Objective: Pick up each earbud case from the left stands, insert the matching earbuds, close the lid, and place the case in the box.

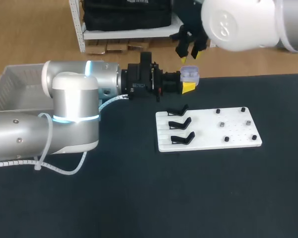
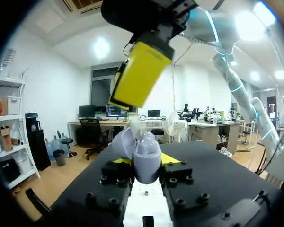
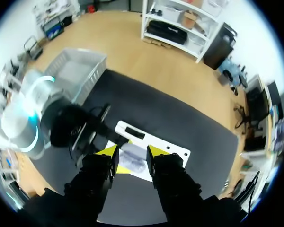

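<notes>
Lid-closing step, judged in hand: white stand board (image 1: 208, 130) nearest; beyond it, open-lidded earbud case (image 1: 190, 73) clamped level in the left gripper (image 1: 188, 79); directly above, right gripper (image 1: 188, 56) spread, apparently empty; next, a centred, gentle descent onto the case is judged required.

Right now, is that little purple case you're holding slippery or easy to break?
Probably slippery: the earbud case looks smooth and rounded, so it could squirt from the left gripper. Its lid stands open, so the hinge may bend if knocked. It looks small, likely light.
</notes>
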You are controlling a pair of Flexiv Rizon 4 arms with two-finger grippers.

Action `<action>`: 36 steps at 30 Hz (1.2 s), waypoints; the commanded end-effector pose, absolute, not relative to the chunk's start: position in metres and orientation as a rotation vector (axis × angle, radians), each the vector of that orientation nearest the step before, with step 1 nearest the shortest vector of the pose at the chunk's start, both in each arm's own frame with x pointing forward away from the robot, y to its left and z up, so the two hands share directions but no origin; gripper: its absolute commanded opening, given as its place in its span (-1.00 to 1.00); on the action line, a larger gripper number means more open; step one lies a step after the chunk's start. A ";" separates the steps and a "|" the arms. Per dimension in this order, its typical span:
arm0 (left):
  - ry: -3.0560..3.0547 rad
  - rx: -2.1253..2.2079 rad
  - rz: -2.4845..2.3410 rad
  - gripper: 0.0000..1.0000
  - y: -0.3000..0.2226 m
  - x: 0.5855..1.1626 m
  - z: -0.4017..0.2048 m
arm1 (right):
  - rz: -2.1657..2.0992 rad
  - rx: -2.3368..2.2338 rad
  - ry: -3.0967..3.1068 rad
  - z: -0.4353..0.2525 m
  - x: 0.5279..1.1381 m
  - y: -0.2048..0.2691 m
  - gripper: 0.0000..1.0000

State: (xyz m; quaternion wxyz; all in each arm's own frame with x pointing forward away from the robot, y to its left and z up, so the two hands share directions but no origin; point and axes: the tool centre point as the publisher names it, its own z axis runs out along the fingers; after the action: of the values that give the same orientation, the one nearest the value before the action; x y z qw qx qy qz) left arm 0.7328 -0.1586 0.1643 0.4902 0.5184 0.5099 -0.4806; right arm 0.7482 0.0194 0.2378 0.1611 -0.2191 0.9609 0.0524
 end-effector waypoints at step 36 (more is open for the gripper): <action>1.225 1.240 -1.141 -1.00 -0.146 0.733 0.170 | 0.376 -0.013 2.668 0.223 0.749 -0.023 0.40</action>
State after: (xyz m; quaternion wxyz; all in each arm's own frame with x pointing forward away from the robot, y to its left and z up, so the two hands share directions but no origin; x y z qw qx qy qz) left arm 0.7353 -0.1564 0.1658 0.4942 0.5188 0.5086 -0.4775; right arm 0.7606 -0.0041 0.2205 0.1588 -0.0585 0.9815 0.0899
